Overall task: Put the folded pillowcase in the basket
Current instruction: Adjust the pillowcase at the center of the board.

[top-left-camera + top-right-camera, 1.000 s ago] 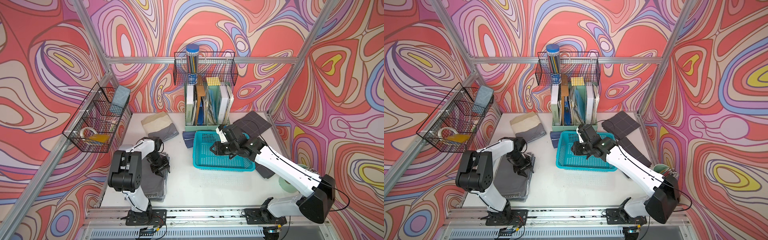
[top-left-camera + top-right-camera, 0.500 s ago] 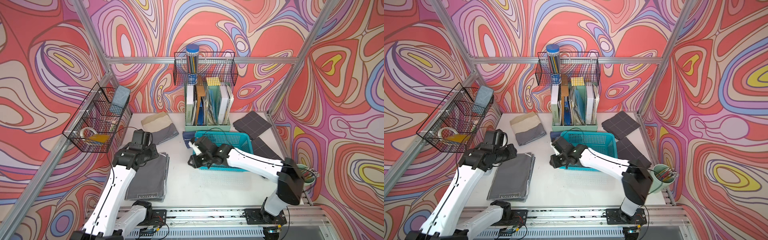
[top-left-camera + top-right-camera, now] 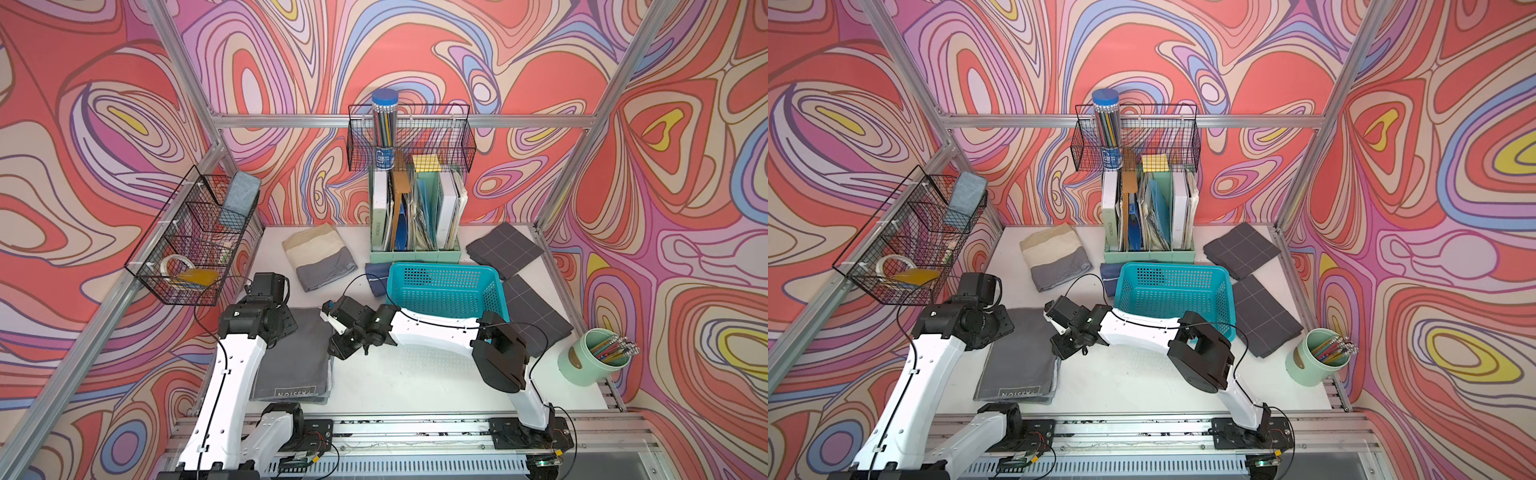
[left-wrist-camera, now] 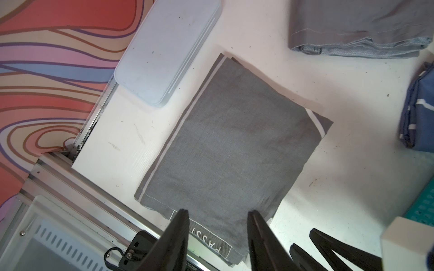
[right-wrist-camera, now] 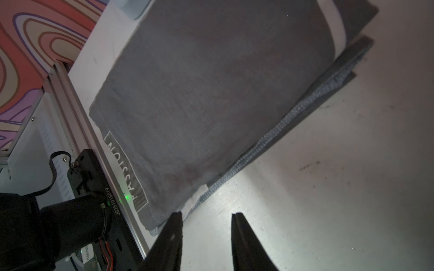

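grey pillowcase (image 3: 293, 357), right claw (image 5: 206, 214) gone from basket (image 3: 446, 267) to its edge, left claw (image 4: 217, 212) above, both parted

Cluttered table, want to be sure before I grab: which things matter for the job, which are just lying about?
Job: grey folded pillowcase, turquoise basket, left gripper, right gripper.
Lying about: striped cloth, checked cloths, navy cloth, file rack, pencil cup.

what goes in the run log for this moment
pillowcase: flat on table | basket: empty | left pincer: open over pillowcase | right pincer: open at pillowcase edge
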`<action>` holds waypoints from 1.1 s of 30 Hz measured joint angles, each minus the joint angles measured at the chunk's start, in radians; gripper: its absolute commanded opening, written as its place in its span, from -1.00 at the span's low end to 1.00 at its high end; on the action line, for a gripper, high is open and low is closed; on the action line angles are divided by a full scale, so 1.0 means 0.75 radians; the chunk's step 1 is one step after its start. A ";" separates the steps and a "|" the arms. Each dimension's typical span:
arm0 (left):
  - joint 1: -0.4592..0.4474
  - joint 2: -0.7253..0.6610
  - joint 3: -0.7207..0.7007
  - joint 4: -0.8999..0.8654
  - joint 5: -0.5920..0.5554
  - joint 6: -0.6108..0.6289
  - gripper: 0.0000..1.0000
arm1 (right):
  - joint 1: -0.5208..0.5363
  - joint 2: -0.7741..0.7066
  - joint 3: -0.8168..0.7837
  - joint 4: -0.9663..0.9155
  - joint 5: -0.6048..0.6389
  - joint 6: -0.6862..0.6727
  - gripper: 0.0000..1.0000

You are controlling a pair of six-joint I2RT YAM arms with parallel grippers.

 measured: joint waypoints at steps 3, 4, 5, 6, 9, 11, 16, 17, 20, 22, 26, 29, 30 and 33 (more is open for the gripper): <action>0.014 -0.003 0.000 -0.019 0.016 -0.008 -0.07 | 0.007 0.111 0.183 -0.012 0.044 -0.032 -0.31; 0.017 -0.007 0.000 -0.025 0.023 -0.010 -0.07 | 0.007 0.164 0.259 -0.016 0.060 -0.044 -0.31; 0.018 -0.012 0.000 -0.030 0.030 -0.014 -0.07 | 0.005 0.215 0.327 -0.023 0.074 -0.053 -0.31; 0.019 -0.019 0.000 -0.034 0.036 -0.016 -0.08 | 0.002 0.256 0.373 -0.026 0.084 -0.061 -0.32; 0.019 -0.044 0.000 -0.043 0.053 -0.023 -0.07 | -0.011 0.365 0.470 -0.049 0.115 -0.072 -0.36; 0.019 -0.061 0.000 -0.055 0.062 -0.024 -0.07 | -0.031 0.418 0.493 -0.068 0.140 -0.069 -0.39; 0.019 -0.071 0.000 -0.079 0.080 -0.024 -0.07 | -0.112 0.465 0.512 -0.126 0.183 -0.061 -0.46; 0.019 -0.071 0.000 -0.080 0.083 -0.024 -0.07 | -0.123 0.465 0.518 -0.138 0.192 -0.062 -0.47; 0.019 -0.071 -0.001 -0.079 0.100 -0.024 -0.07 | -0.153 0.452 0.479 -0.145 0.218 -0.064 -0.49; 0.019 -0.068 -0.007 -0.074 0.113 -0.024 -0.06 | -0.156 0.421 0.424 -0.137 0.231 -0.053 -0.49; 0.019 -0.034 -0.033 -0.050 0.138 -0.029 -0.04 | -0.140 0.287 0.232 -0.184 0.300 -0.030 -0.47; 0.019 0.025 -0.052 -0.026 0.145 -0.030 -0.02 | -0.134 0.191 0.115 -0.223 0.343 -0.029 -0.44; 0.019 0.046 -0.052 -0.018 0.145 -0.029 -0.02 | -0.134 0.164 0.091 -0.233 0.345 -0.030 -0.44; 0.019 0.125 -0.040 0.006 0.145 -0.027 -0.02 | -0.135 0.135 0.104 -0.263 0.355 -0.029 -0.41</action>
